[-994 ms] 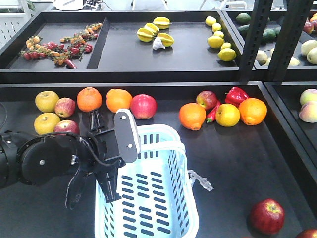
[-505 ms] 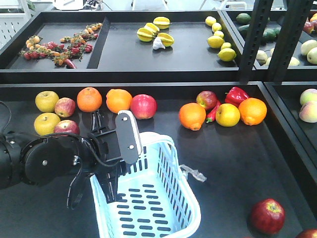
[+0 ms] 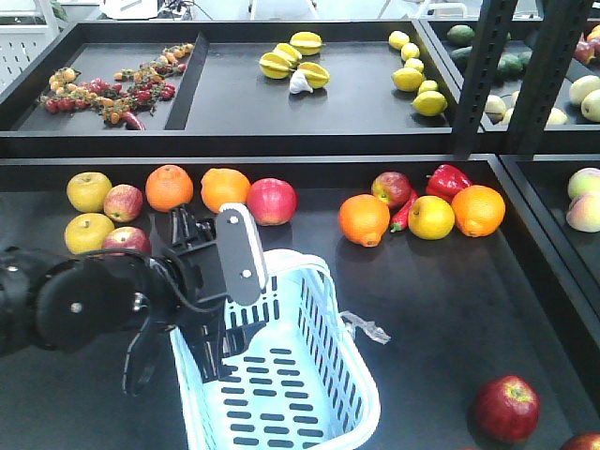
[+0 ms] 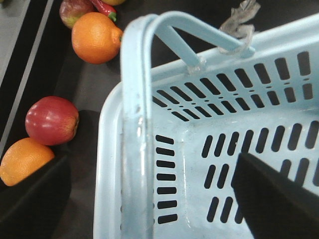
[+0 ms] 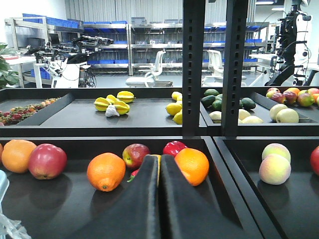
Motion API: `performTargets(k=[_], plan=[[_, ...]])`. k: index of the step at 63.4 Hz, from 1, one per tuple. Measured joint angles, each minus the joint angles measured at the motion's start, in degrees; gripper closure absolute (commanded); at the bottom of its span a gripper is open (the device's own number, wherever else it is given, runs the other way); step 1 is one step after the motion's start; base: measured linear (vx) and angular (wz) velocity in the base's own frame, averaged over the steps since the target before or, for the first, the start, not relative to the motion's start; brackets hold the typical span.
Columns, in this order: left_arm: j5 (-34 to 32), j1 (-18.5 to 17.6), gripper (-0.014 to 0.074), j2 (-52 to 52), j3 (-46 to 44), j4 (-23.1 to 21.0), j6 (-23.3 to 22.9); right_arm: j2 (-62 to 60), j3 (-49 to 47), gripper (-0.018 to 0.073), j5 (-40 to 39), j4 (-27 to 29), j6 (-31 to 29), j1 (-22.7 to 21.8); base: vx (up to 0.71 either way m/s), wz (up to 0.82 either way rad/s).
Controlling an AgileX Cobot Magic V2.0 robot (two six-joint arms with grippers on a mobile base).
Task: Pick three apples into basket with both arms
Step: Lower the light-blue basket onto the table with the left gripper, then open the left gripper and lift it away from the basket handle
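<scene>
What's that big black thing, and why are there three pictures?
That black thing is a robot's left arm. The wide picture looks out from the robot's front; the other two come from cameras on its wrists. On the black shelf lie oranges, a red pepper, a red apple and a pale blue basket, with no fruit in it. The left gripper is open, one finger each side of the basket's wall. The right gripper is shut and holds nothing.

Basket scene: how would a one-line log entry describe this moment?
left gripper: open, straddling wall of pale blue slotted plastic basket | right gripper: shut, empty | dark red round apples: none in basket
</scene>
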Motion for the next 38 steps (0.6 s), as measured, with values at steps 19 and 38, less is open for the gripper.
performTargets(k=[19, 38], plan=[[9.57, 0.0, -0.0003, -11.8, 0.0, 0.0, -9.95, 0.0, 0.0, 0.0568, 0.0, 0.0, 0.0, 0.0, 0.0, 0.0], [18.41, 1.91, 0.0011, -24.9, 0.0, 5.55, -27.58, 0.0, 0.0, 0.0568, 0.0, 0.0, 0.0, 0.0, 0.0, 0.0]])
